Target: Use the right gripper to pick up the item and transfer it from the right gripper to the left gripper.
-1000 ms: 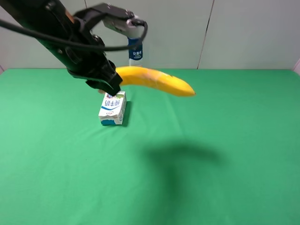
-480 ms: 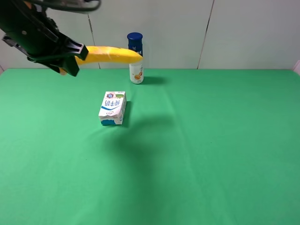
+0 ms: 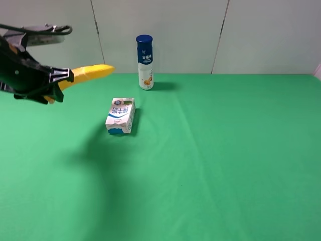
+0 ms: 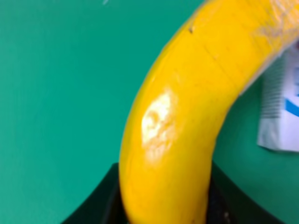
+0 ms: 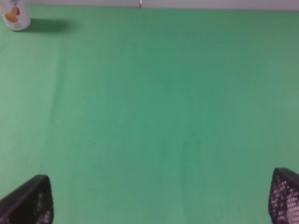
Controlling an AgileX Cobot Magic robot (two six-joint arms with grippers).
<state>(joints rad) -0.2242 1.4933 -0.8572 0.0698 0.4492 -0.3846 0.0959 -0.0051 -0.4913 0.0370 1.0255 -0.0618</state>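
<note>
Left fingers (image 3: 56, 78): black, clamped on the banana (image 3: 90, 74), one finger (image 4: 100, 203) on each side of it. They are held in the air above the desk (image 3: 225, 150).
Banana at the fingers: its near end sits squeezed between the left fingers, touching both.
Banana beyond the fingers: the yellow curved body (image 4: 187, 116) juts out past the fingertips with nothing under it. A glossy patch lies just beyond the grip and a small brown fleck farther along.
Shadow (image 3: 100, 145): dark patch on the green desk below the left fingers and banana.
Milk carton (image 3: 121, 116): white and blue, lying on the desk below and beyond the banana's far stretch, apart from the left fingers. The left wrist view shows part of it (image 4: 280, 107) behind the banana's inner curve.
Bottle (image 3: 145, 63): upright with a blue cap, farther out than the banana's tip, at the back of the desk, well apart from the left fingers.
Right fingers (image 5: 28, 203): two black textured tips spread wide, with nothing between them, only bare green desk (image 5: 163, 93) ahead. They are not seen in the high view.
Bottle from the right fingers: its base (image 5: 14, 14) stands far ahead, off to one side.
</note>
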